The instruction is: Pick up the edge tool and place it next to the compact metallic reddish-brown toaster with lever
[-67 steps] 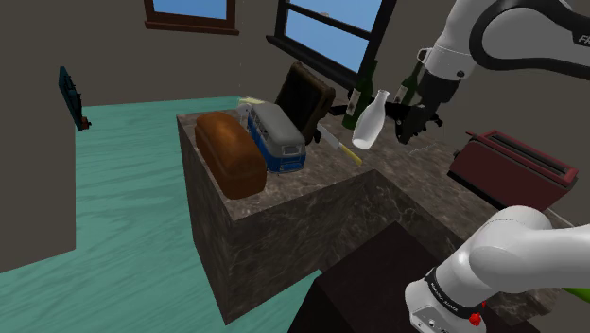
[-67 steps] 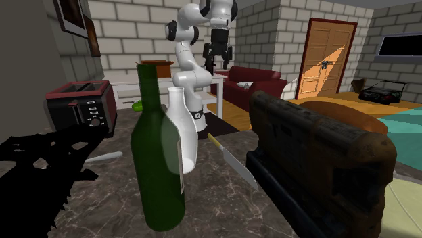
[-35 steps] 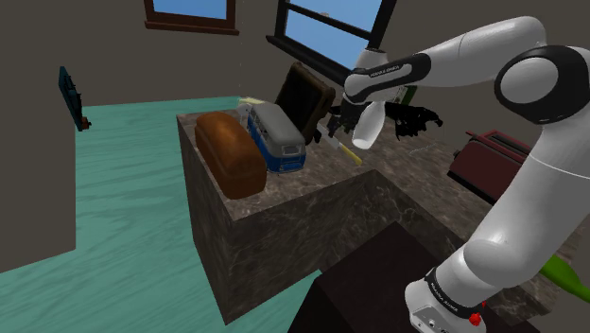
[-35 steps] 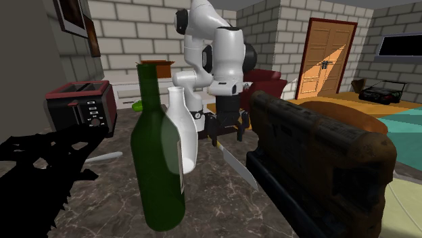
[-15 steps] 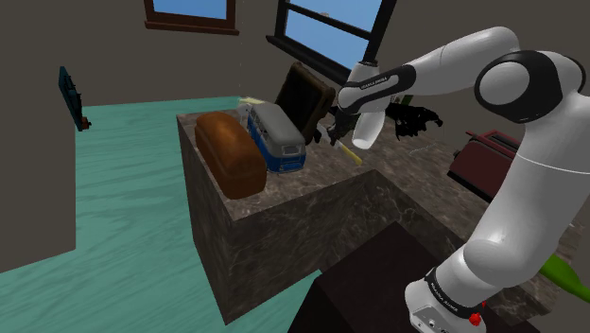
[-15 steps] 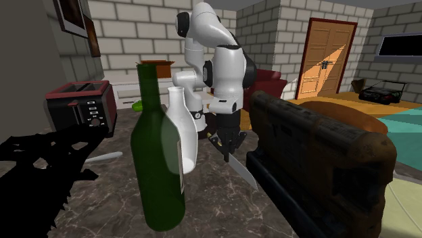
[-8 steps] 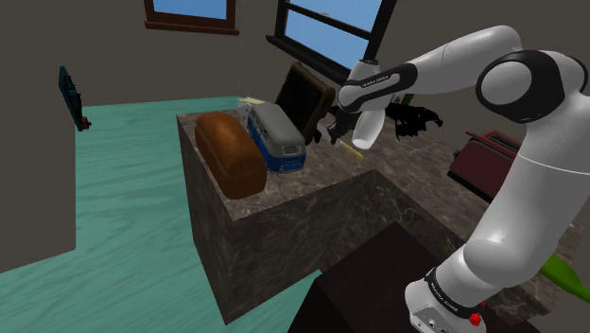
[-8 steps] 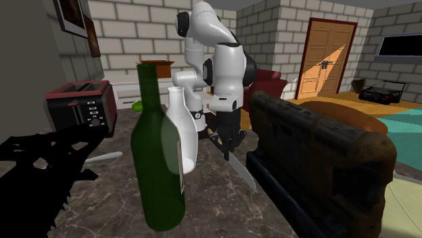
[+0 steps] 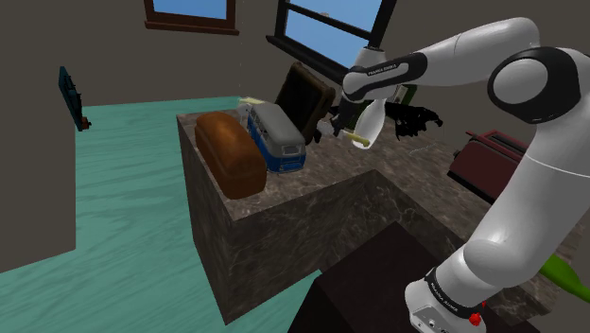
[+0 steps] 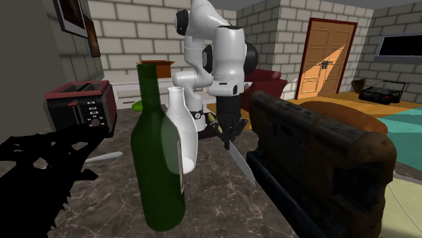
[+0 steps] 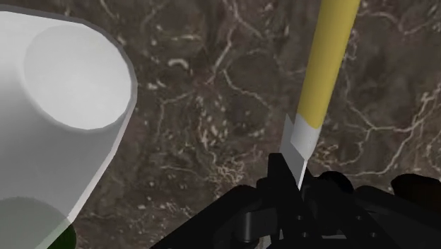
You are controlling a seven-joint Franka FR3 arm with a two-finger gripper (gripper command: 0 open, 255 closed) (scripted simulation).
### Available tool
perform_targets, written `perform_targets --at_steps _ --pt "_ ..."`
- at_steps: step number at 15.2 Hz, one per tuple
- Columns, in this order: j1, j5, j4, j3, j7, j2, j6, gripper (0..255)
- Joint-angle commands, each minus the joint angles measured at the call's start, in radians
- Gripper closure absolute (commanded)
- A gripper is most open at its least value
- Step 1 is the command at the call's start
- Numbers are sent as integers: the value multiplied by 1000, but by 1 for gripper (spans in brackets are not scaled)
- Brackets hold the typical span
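Your knife [image 10: 238, 159] is clasped in the gripper [image 10: 227, 140]. The black fingers are closed narrow on the grey blade just past its yellow handle [image 11: 326, 64]. In the second exterior view it hangs slanted, handle up toward the arm and tip down toward the marble counter [image 9: 284, 203]. You cannot tell from these views whether the tip touches the stone.

The knife sits just beside the white bottle [image 10: 182, 132], between that bottle and the tall dark brown block [image 10: 304, 162]. The reddish-brown toaster [image 9: 511, 166] stands well apart from it, at the counter's end on the shoulder view's right. Its slots and front buttons show in the second exterior view.

A strip of small pale lettering runs along the forearm [image 9: 383, 68]; you cannot read it.

The arm [image 9: 529, 85] climbs from the lower right of the shoulder view and folds at a high elbow. From there it reaches left, with the wrist turned down over the counter.

The gripper's fingertips are in front of the white bottle in the shoulder view. A green bottle [image 10: 159, 155] fills the near foreground of the second exterior view. A jagged black object [image 10: 34, 169] beside it is too dark to make out. A brown loaf [image 9: 230, 151] and a blue and white bus-shaped thing [image 9: 276, 137] sit at the counter's near corner.
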Motion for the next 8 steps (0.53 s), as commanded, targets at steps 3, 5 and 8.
perform_targets --at_steps 3,5,8 --pt "1 -3 26 -1 2 -24 -50 255" --pt "1 -4 40 -1 2 -34 -74 255" --pt "1 -5 62 -1 3 -49 -111 255"
